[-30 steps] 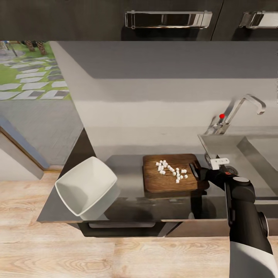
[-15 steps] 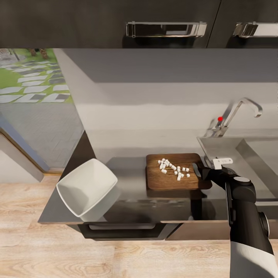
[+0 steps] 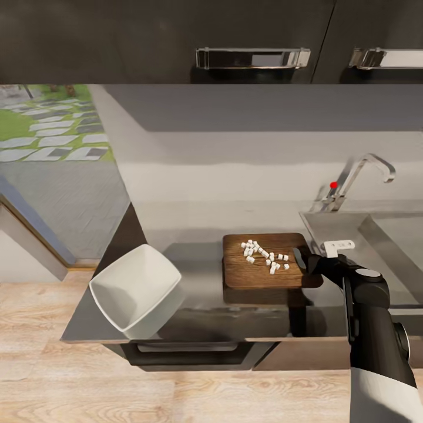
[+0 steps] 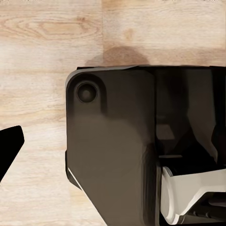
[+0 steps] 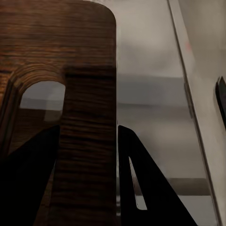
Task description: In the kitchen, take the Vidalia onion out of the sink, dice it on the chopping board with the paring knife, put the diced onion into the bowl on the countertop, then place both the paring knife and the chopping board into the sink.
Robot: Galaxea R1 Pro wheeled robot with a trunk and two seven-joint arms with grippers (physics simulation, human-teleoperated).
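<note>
The dark-brown chopping board (image 3: 258, 276) is held just above the grey countertop (image 3: 194, 258) left of the sink (image 3: 346, 226). Diced onion (image 3: 264, 258), several tiny white cubes, is scattered over the board's far half. My right gripper (image 3: 301, 259) is shut on the board's right end. In the right wrist view its black fingers (image 5: 141, 179) clamp the wooden strip (image 5: 89, 108) beside the handle hole (image 5: 42, 99). The white square bowl (image 3: 135, 288) sits at the counter's left front corner, tilted. One fingertip (image 4: 9, 146) of my left gripper hangs over the floor. The paring knife is out of view.
A curved chrome tap (image 3: 364, 170) with a red dot stands behind the sink. Dark wall cabinets with chrome handles (image 3: 252, 57) hang overhead. The counter ends left of the bowl, with wooden floor (image 3: 47, 329) beyond. The robot's dark base (image 4: 122, 150) is below my left wrist.
The whole head view has shifted slightly down and right, so the camera moved. My right gripper stays clamped on the board's end, and the cubes and bowl keep their places.
</note>
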